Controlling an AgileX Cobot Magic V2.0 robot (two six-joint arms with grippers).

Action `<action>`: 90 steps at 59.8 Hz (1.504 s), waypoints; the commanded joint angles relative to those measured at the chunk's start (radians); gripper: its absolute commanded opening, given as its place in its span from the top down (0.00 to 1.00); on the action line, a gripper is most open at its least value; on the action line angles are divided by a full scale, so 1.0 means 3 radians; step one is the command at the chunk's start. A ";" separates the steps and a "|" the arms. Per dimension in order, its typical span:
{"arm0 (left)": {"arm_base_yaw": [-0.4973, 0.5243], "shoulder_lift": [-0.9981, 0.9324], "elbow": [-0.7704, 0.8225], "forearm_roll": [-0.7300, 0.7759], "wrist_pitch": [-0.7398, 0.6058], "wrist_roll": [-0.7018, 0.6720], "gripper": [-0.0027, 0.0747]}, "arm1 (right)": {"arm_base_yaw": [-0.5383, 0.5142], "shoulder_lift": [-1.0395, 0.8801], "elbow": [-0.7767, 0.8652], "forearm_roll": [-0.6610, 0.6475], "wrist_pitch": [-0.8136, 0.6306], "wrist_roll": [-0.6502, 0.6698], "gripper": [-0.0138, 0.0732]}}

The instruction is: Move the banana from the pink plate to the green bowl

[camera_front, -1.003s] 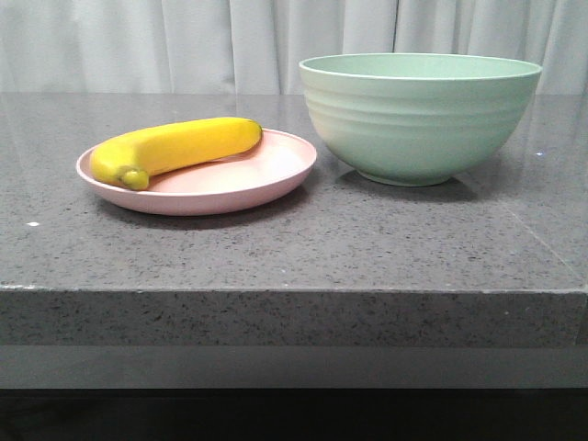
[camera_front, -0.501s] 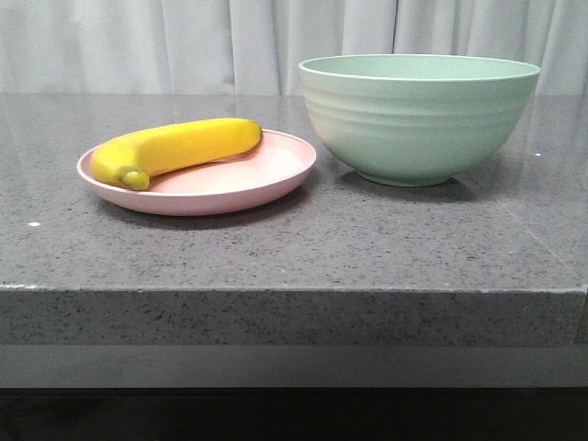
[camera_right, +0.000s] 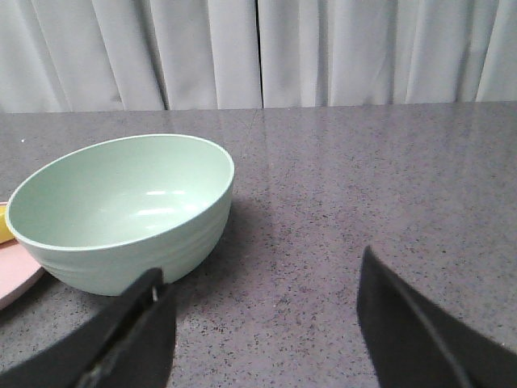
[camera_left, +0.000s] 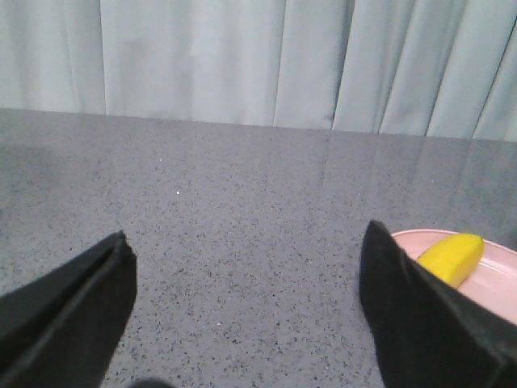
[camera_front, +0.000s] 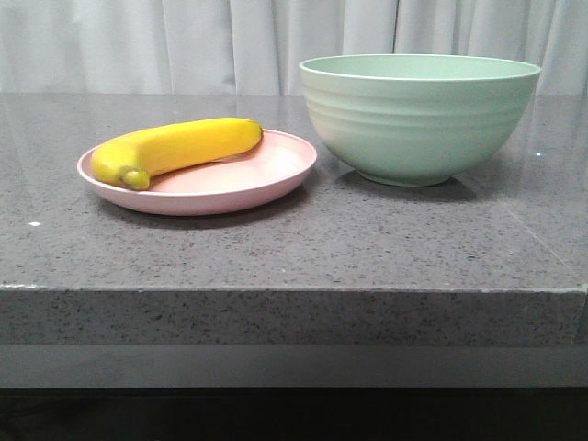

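Left gripper (camera_left: 246, 271): two black, wedge-shaped fingers (camera_left: 77, 303) set wide apart, nothing between them, poised above bare speckled stone. The plate's edge shows just past the finger on the plate's side.

Smooth, plump, bright yellow banana (camera_front: 175, 148): slightly curved, lying on its side on the plate, greenish stub end toward the plate's left rim, blunt tip reaching the rim on the bowl side. No gripper touches it.

Shallow round pale pink matte plate (camera_front: 248, 179): raised rim, flat on the worktop, standing just left of the bowl; their rims are close, and whether they touch cannot be told.

Polished grey speckled stone worktop (camera_front: 303, 248): glossy, with a thick squared front edge.

Large deep round pale mint-green matte bowl (camera_front: 418, 115): horizontal ridges around the outside, small foot, upright. In the right wrist view its smooth interior holds nothing.

Right gripper (camera_right: 262, 299): black fingers (camera_right: 133, 331) spread wide, holding nothing, over the worktop to the right of the bowl, one finger near its outer wall.

Pale pleated curtain (camera_front: 184, 41): hangs behind the bowl and worktop.
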 commanded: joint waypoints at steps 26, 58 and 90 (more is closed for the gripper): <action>-0.0974 0.2094 -0.1733 -0.0036 0.0872 0.0108 0.23 | -0.0021 0.0050 -0.0125 -0.0029 -0.0239 0.0001 0.26; -0.1299 0.3649 -0.2778 -0.0097 0.1520 0.0116 0.23 | -0.0021 0.0050 -0.0125 -0.0029 -0.0214 0.0001 0.26; -0.1327 0.3922 -0.2778 -0.0145 0.1570 0.0116 0.23 | -0.0021 0.0050 -0.0125 -0.0029 -0.0177 0.0001 0.26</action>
